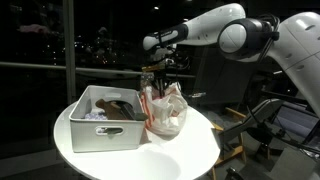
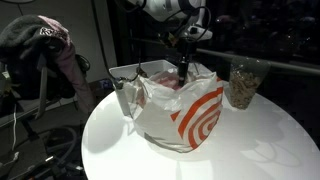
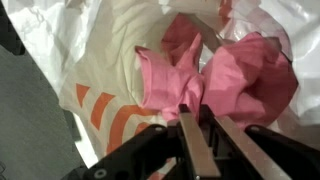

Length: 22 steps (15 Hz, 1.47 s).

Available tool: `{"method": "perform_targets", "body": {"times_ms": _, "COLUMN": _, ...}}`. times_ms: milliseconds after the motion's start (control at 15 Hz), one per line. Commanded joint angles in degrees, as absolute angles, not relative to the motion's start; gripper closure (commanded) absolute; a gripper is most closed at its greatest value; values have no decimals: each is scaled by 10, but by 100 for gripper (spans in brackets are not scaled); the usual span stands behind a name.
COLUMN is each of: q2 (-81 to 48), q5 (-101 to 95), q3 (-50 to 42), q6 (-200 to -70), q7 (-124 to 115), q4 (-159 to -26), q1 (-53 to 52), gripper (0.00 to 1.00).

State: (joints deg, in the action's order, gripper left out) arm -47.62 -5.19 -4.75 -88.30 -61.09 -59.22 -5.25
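Note:
My gripper hangs over the mouth of a white plastic bag printed with orange-red rings. Inside the bag lies a crumpled pink cloth. The two fingers stand close together with only a thin dark slit between them, and their tips rest against the pink cloth; whether they pinch a fold of it is hidden. In both exterior views the gripper points steeply down into the bag, which stands on a round white table.
A white plastic bin holding mixed items sits right beside the bag. A clear cup with brown contents stands behind the bag. Dark windows and a chair with clothes surround the table.

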Motion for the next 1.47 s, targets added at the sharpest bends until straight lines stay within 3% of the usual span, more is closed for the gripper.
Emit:
{"method": "perform_targets", "body": {"times_ms": 0, "q2": -435, "q5": -36, "q3": -41, "q6": -877, "q7": -582, "q4": -622, "q1": -51, "gripper": 50}}
{"method": "perform_targets", "body": {"times_ms": 400, "q2": -352, "q5": -4, "q3": 3, "q6": -857, "q7": -492, "q4": -657, "q1": -52, "gripper": 4}}
{"method": "perform_targets", "body": {"times_ms": 467, "q2": -343, "q5": 2, "q3": 14, "q6": -852, "q7": -476, "q4": -658, "q1": -54, "gripper": 1}}
{"method": "perform_targets", "body": {"times_ms": 933, "q2": -364, "q5": -2, "q3": 87, "q6": -851, "q7": -360, "q4": -654, "q1": -92, "gripper": 0}}
{"method": "perform_targets", "body": {"times_ms": 1400, "q2": -421, "q5": -8, "q3": 68, "q6": -853, "q7": -174, "q4": -644, "q1": -143, "gripper": 0}}
